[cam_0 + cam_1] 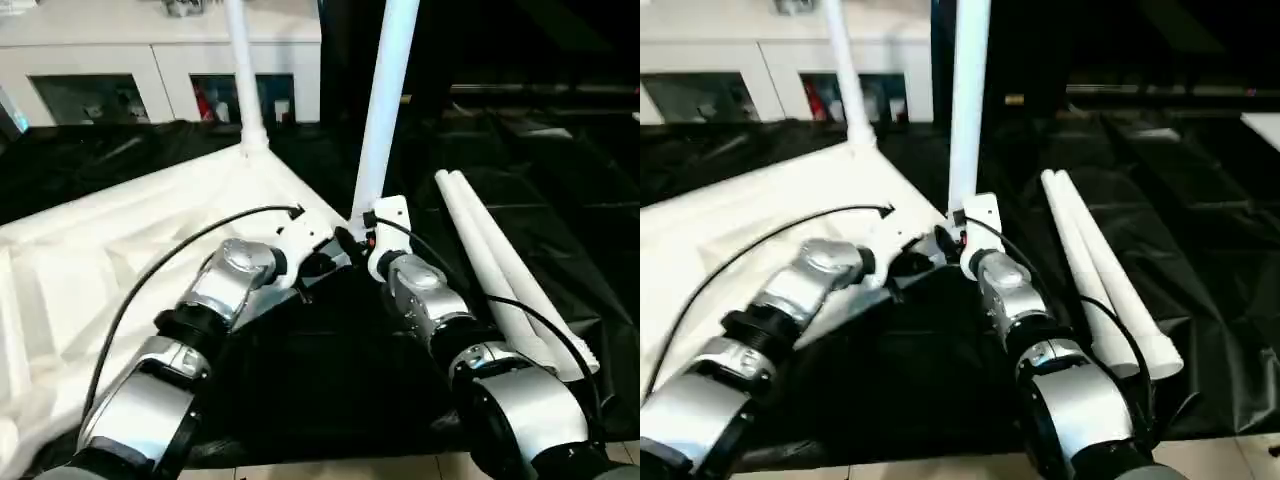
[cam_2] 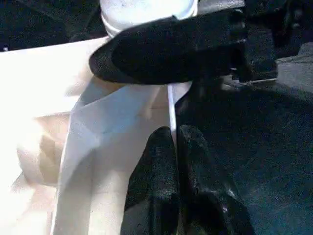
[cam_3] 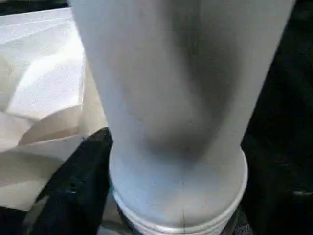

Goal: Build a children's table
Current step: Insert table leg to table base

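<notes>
Upturned tabletop with two legs standing, two more waiting on the bench.

The white tabletop lies ribbed side up on the black-draped bench; it looks like stiff, light, smooth plastic, so I judge it safer to press near a corner socket than on the thin ribs. One leg stands in the far corner, a second leg stands in the near corner, and two spare legs lie side by side to the right. The long legs would tip easily, so the low end near the socket is the best hold. The right pincer sits at the base of the near leg, its fingers apart around it; whether they press it I cannot tell. The left pincer is closed on the tabletop's thin rim.
</notes>
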`<state>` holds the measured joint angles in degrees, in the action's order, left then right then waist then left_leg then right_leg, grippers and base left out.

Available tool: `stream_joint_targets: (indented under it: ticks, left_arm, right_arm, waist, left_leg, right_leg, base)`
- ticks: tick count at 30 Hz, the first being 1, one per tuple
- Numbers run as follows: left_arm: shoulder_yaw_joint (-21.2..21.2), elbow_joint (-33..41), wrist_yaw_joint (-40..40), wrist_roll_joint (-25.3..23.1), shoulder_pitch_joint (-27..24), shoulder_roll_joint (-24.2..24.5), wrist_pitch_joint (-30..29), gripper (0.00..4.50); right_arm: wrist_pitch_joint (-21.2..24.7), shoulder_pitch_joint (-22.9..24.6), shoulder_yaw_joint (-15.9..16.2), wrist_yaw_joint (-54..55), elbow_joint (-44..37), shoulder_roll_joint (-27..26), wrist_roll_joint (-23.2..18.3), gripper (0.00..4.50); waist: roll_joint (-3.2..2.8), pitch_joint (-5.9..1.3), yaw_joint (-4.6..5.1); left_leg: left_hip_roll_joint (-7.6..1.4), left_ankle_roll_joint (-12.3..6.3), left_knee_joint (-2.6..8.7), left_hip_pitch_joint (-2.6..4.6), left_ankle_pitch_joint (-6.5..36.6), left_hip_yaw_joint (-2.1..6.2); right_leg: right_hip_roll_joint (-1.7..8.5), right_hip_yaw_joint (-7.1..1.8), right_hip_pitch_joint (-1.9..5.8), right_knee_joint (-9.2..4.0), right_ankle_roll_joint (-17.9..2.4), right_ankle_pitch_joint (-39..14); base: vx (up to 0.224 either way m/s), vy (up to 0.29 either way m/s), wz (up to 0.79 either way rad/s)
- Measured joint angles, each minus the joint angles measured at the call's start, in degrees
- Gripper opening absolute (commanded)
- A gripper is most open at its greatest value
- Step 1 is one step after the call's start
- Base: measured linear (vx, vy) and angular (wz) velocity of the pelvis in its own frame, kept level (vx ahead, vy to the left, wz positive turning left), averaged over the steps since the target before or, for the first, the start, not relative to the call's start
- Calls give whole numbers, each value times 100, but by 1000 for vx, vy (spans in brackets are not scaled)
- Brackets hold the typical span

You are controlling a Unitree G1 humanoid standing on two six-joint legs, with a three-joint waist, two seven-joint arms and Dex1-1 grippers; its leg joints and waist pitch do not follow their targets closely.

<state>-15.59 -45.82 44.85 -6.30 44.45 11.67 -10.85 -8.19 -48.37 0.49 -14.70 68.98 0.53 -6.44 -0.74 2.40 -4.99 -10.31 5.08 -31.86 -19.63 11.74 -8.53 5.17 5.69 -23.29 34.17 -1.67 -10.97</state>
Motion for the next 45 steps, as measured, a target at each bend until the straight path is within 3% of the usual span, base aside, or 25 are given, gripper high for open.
stream_joint_targets:
  ticks: [5,8,13,17,22,32,45]
  left_arm:
    - [-9,242,454,66,-207,249,316,0]
    - [-65,545,1018,183,-480,530,660,0]
    - [-157,912,1652,326,-739,790,913,0]
    - [-269,1164,2069,459,-961,868,1104,0]
    - [-322,1498,2504,610,-1205,1053,1114,0]
    - [-336,1702,2682,663,-1317,1131,1073,0]
    - [-336,1756,2709,664,-1349,1138,1002,0]
  right_arm:
    - [57,366,187,-1213,-725,278,-17,436]
    - [204,876,568,-2074,-1545,655,-5,447]
    - [478,1429,881,-2801,-2568,1159,-7,447]
    - [771,1964,1046,-3540,-3531,1679,-78,447]
    - [1108,2446,1150,-4198,-4368,2088,-202,447]
    - [1515,2642,1178,-4326,-4866,2176,-314,430]
    - [1673,2817,1179,-4415,-5046,2148,-449,315]
  waist:
    - [2,4,0]
    - [8,7,-15]
    - [32,24,-43]
    - [57,41,-97]
    - [64,46,-96]
    - [64,46,-99]
    - [64,45,-104]
  left_leg:
    - [-18,-43,-50,-47,24,-10]
    - [-24,-70,-71,-57,40,-22]
    - [-53,-76,-139,-79,45,-58]
    - [-79,-73,-166,-68,45,-110]
    - [-84,-65,-167,-56,43,-124]
    - [-84,-63,-167,-58,39,-124]
    - [-84,-63,-184,-56,39,-123]
  right_leg:
    - [-4,7,-24,1,-2,-2]
    - [-4,6,-30,2,-4,-3]
    - [2,2,-71,53,-6,-4]
    - [6,-10,-61,76,-6,-5]
    - [8,-24,-45,83,-1,-2]
    - [8,-23,-46,85,-1,-2]
    - [8,-24,-44,101,-1,-2]
  base:
    - [0,0,0]
    - [0,0,0]
    - [0,0,0]
    - [0,0,0]
    - [0,0,0]
    - [0,0,0]
    - [0,0,0]
